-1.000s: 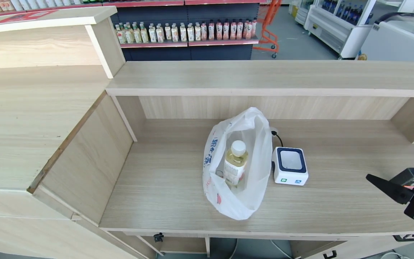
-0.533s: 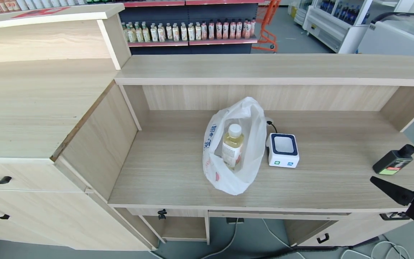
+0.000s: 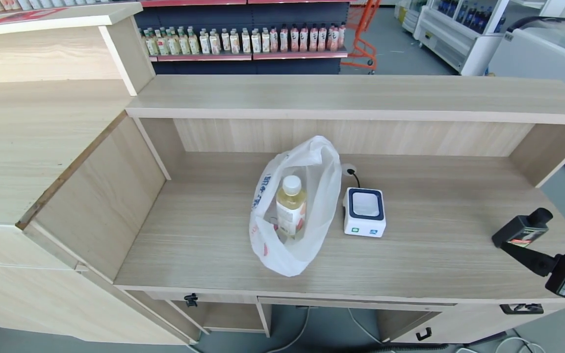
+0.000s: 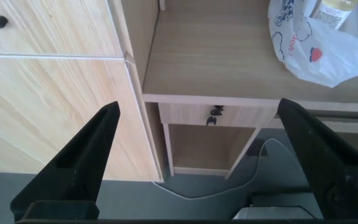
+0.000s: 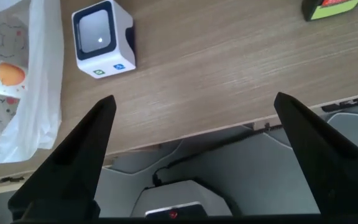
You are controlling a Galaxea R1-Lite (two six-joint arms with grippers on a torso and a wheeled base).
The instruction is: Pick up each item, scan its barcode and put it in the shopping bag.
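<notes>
Two grippers are hanging off the counter's (image 3: 434, 260) front edge, both spread wide, gripping nothing: I am seeing the left gripper (image 4: 197, 165) by the left front corner, the right gripper (image 5: 191, 162) by the right front corner. The bag (image 3: 282, 257) is sitting mid-counter with a bottle (image 3: 291, 206) standing upright inside. The scanner (image 3: 365, 212) is sitting just right of the bag. A dark item (image 3: 523, 229) is resting near the right edge.

Drink shelves (image 3: 243, 41) and an orange trolley (image 3: 361, 46) stand behind the counter (image 3: 434, 255).
</notes>
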